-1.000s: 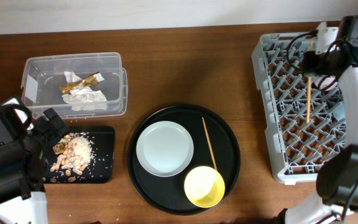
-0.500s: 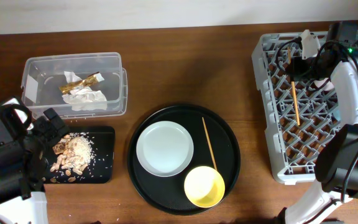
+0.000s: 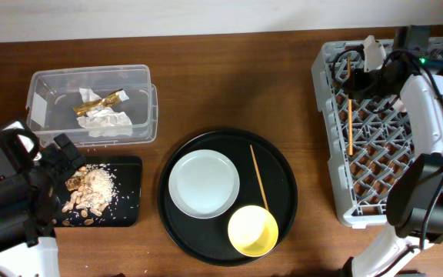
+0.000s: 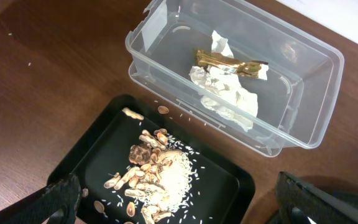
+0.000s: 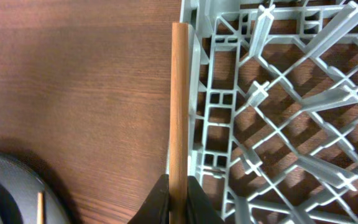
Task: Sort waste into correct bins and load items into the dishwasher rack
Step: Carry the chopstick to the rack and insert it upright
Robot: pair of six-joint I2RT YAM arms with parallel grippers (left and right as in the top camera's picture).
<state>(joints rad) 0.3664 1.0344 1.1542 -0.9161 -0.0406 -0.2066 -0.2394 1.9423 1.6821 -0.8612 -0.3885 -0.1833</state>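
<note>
Nearest, the yellow bowl [image 3: 253, 230] sits at the near edge of the round tray [image 3: 283, 165], with the plate [image 3: 204, 183] just beyond it on the left and a loose chopstick [image 3: 259, 178] lying beside the plate on the right. To the left, the left gripper [image 4: 176, 193] hovers over the black tray [image 3: 129, 192], jaws wide apart and empty; scraps [image 3: 91, 192] are heaped in that tray, a few bits scattered around the heap. Beyond it, the tub [image 3: 52, 81] holds the wrapper [image 3: 98, 101] lying on the napkin [image 3: 104, 121]. Far right, the right gripper [image 5: 178, 199] is clamped partway along the held chopstick [image 5: 179, 93], which runs along the left wall of the rack [image 3: 329, 154]. Contact between stick and rack cannot be determined.
</note>
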